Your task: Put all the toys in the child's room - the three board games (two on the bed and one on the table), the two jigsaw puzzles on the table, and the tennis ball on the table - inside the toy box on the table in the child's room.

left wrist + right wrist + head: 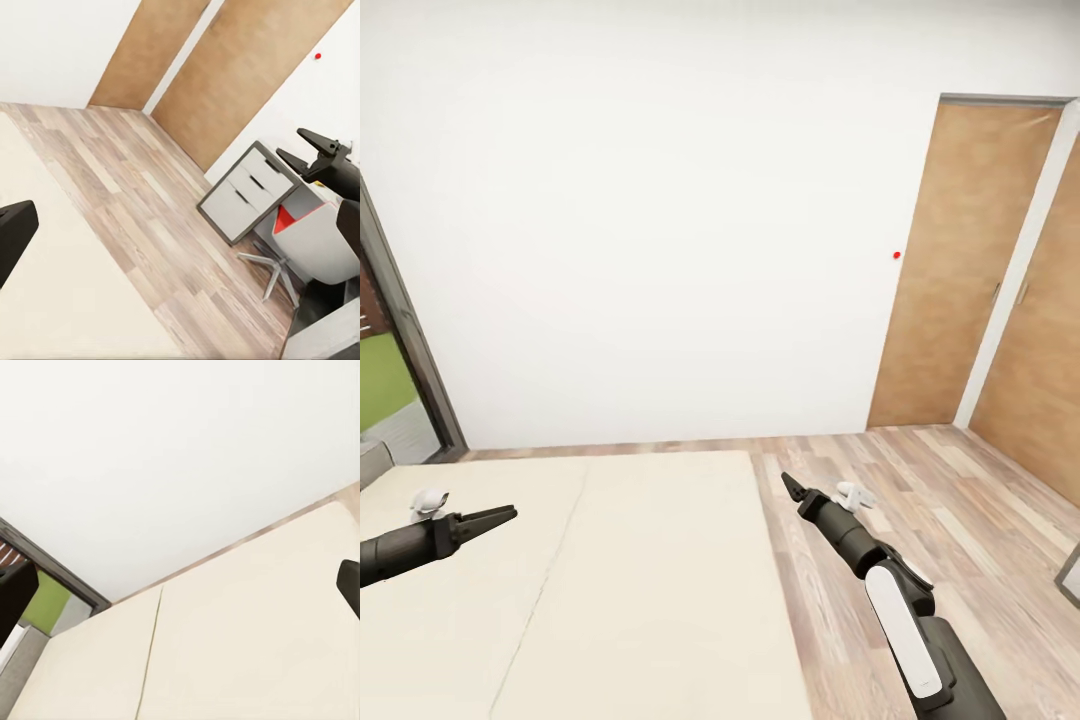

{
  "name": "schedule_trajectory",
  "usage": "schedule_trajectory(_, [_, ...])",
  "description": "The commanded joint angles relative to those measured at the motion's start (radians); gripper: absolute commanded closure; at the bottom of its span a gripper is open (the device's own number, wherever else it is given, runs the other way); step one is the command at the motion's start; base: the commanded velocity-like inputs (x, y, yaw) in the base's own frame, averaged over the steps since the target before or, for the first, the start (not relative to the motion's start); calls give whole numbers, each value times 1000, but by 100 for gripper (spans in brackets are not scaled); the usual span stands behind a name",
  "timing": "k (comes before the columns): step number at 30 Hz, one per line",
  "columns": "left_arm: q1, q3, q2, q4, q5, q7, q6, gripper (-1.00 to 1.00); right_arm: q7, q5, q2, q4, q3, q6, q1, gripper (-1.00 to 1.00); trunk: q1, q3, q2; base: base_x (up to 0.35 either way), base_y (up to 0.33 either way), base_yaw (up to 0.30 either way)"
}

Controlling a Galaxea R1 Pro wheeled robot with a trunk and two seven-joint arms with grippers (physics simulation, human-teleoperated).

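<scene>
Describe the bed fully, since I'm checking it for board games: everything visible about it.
The bed is a large, flat, cream-beige mattress with a plain matte surface and one thin seam along it. It lies level on the wood floor, reaching close to the white wall. The part in view is bare; the left gripper hangs above it.

Bed [610,580]: matt cream cloth-like top, smooth, one faint seam; floor [920,480]: wood-look planks in mixed grey-brown, low sheen; wall [660,200]: plain matt white. Doors [950,270]: light-brown wood grain, flat finish, pale frame strip between them; drawer unit [244,191]: smooth white fronts in a dark grey frame. Chair [311,240]: smooth light-grey plastic-looking shell with red inside, metal-looking legs; both hands, left hand [495,518] and right hand [792,488], look like matt black plastic, and the right forearm has a glossy white cover.
</scene>
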Motion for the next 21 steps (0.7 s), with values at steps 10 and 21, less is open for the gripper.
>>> schedule_trajectory(10, [0, 0, 0, 1, 1, -3, 12, -100, 1, -5, 1, -1, -1, 3, 0, -100, 0, 0, -1, 0, 283, -6])
schedule_trajectory(21, [0, 0, 0, 1, 1, -4, 11, -100, 1, -4, 1, -1, 0, 2, 0, -100, 0, 0, -1, -29, 283, 149])
